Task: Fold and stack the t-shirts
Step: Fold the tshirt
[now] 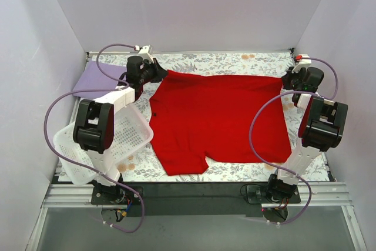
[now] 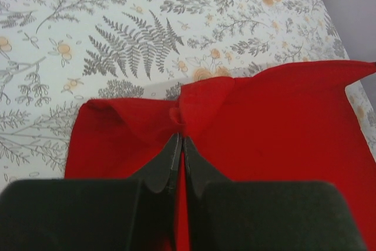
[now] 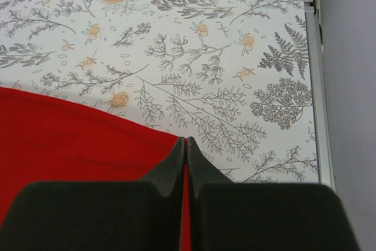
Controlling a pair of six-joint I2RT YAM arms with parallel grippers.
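A purple shirt [image 1: 93,78] lies far left, by the basket [image 1: 126,136]; our left gripper [image 2: 180,140] is clamped on the far-left corner of the red shirt [image 1: 223,116], spread on the table [image 1: 205,60]; our right gripper [image 3: 186,143] pinches its far-right corner. We judge both corners should rise together, level, keeping the edge taut; we find no readable label or writing.

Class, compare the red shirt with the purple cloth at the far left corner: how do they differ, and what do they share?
The red shirt lies spread open mid-table; the purple cloth shows only a small patch beside the left arm. The left gripper and right gripper pinch the red shirt; neither touches the purple cloth. Both lie on the floral table.
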